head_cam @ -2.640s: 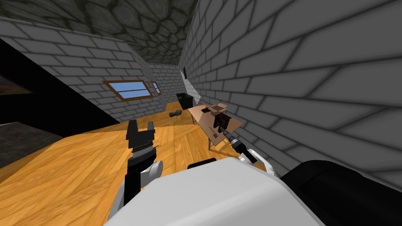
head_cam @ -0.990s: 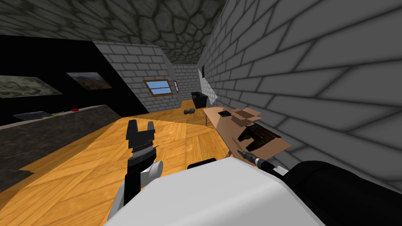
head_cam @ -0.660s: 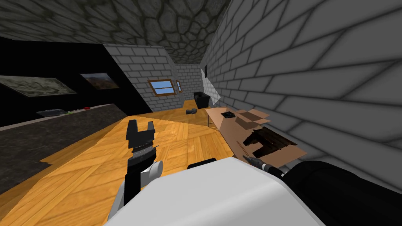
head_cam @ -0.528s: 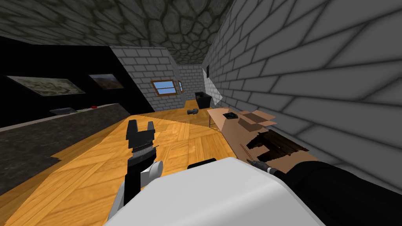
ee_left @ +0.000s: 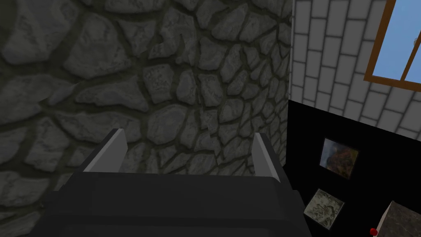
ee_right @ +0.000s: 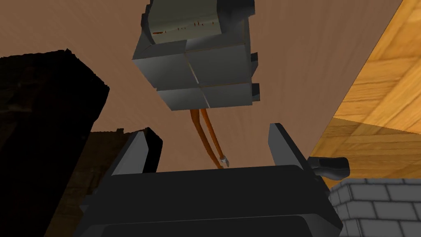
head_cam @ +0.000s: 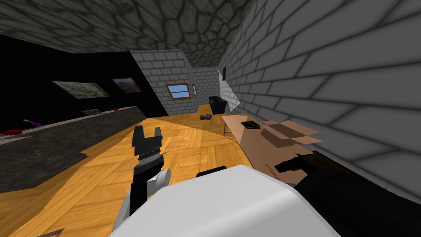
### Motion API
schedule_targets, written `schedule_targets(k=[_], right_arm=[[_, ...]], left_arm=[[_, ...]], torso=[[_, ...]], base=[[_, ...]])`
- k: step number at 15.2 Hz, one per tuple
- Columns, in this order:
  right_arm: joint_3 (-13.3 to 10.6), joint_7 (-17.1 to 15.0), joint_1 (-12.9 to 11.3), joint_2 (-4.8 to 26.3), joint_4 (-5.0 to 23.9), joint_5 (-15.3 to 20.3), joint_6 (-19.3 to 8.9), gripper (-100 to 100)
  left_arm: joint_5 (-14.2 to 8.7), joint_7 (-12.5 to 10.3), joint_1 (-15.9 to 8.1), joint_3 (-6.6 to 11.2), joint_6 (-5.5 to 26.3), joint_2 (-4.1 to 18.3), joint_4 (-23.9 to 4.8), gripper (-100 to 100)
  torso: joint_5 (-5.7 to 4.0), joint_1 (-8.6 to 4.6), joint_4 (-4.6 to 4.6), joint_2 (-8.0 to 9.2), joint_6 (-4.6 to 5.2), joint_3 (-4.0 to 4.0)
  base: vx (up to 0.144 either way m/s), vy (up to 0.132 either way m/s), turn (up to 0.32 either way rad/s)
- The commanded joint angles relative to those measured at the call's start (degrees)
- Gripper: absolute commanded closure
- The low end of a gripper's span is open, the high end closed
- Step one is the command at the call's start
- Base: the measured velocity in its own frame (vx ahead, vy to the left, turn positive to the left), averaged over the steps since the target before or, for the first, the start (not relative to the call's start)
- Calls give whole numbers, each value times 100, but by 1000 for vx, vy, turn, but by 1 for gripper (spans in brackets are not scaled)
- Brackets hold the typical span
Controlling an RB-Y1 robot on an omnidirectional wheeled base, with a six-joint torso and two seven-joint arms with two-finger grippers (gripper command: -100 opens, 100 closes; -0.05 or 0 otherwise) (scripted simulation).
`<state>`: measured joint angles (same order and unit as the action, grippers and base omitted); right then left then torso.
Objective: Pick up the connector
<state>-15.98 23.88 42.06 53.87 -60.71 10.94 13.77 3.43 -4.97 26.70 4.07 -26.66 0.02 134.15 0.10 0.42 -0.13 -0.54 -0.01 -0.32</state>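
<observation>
Right jaws gape toward the connector (ee_right: pixel 197 70), the table (head_cam: pixel 259 142) now nearer.

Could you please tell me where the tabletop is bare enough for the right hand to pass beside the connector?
Bare tabletop lies between the grey connector and the table edge by the wooden floor, probably room for the open right hand to pass. The other side is crowded: a dark shape sits close to the connector.
</observation>
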Motion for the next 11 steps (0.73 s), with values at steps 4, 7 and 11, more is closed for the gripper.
schedule_targets(k=[4, 7, 11], right_arm=[[-216, 117, 137, 95, 479, 95, -38, -100], [-290, 181, -118, -158, 871, 183, -9, -100], [-295, 213, -252, -322, 1009, 229, -19, -100]], left_arm=[[0, 0, 0, 0, 0, 0, 0, 0], [0, 0, -1, 0, 0, 0, 0, 0], [0, 0, -3, 1, 1, 1, -1, 0]], torso=[[1, 2, 3, 9, -1, 6], [1, 1, 5, 22, 1, 12], [-13, -54, 22, 96, 1, 55]], base=[[140, 45, 125], [81, 19, 112], [-61, -88, 83]])
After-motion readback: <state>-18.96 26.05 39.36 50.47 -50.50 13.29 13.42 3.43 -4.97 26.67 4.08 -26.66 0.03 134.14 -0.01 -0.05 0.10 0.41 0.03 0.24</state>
